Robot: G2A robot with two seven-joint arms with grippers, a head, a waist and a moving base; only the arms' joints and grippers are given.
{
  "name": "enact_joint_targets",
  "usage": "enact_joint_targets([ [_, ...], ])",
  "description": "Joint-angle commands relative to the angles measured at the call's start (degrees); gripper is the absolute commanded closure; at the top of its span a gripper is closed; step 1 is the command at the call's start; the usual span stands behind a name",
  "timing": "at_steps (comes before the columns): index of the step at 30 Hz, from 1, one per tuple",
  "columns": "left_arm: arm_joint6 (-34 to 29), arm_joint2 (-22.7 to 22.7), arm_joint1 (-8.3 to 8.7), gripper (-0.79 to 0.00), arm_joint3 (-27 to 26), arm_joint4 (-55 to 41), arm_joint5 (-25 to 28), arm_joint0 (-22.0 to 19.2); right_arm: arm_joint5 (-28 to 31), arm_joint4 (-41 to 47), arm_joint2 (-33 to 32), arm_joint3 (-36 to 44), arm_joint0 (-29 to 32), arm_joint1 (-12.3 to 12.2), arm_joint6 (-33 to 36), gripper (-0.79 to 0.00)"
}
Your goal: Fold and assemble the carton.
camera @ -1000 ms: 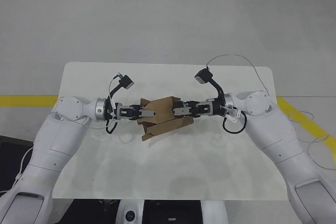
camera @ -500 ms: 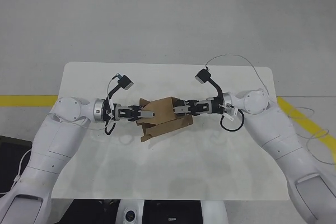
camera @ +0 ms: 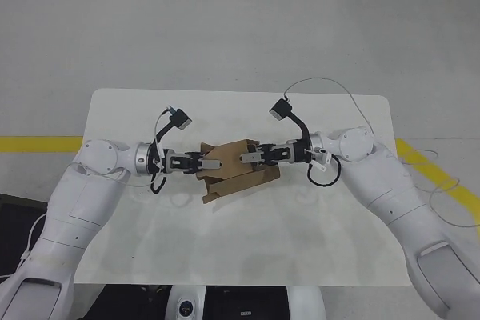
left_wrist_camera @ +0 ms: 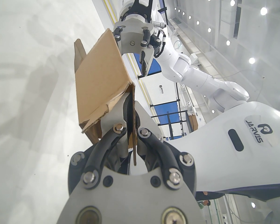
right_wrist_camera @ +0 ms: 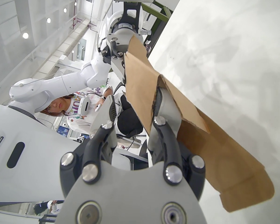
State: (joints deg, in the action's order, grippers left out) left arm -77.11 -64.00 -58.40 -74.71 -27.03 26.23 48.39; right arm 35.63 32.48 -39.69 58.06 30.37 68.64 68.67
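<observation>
A brown cardboard carton [camera: 236,170], partly folded, is held just above the middle of the white table [camera: 144,240]. My left gripper [camera: 213,161] comes in from the left and is shut on a thin flap edge of the carton [left_wrist_camera: 100,80]; its fingertips [left_wrist_camera: 121,108] pinch the cardboard. My right gripper [camera: 246,158] reaches over the carton's right end and is open. One finger [right_wrist_camera: 164,103] lies against a folded flap of the carton [right_wrist_camera: 200,141], with the upright panel standing between the jaws. The left gripper [right_wrist_camera: 119,68] holds the left end.
Bare tabletop surrounds the carton on all sides. The table's front edge [camera: 240,282] runs close to the robot. A thin cable [camera: 336,82] loops above the right arm. A yellow floor line [camera: 24,144] runs beside the table.
My right gripper has slid leftward, farther over the carton's top. The left gripper keeps its hold, and the carton has barely shifted.
</observation>
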Motion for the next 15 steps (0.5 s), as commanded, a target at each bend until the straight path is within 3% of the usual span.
enact_joint_targets([
  [1,-0.05,0.09,-0.01,0.0,0.07,-0.05,0.01,0.0,-0.19,0.81,0.4,-0.08,-0.21,0.1,0.19,-0.296],
  [15,-0.21,0.17,0.01,0.0,0.4,-0.7,-0.16,-0.17,0.17,2.58,3.6,-1.0,-1.9,1.09,-0.18,-0.225],
])
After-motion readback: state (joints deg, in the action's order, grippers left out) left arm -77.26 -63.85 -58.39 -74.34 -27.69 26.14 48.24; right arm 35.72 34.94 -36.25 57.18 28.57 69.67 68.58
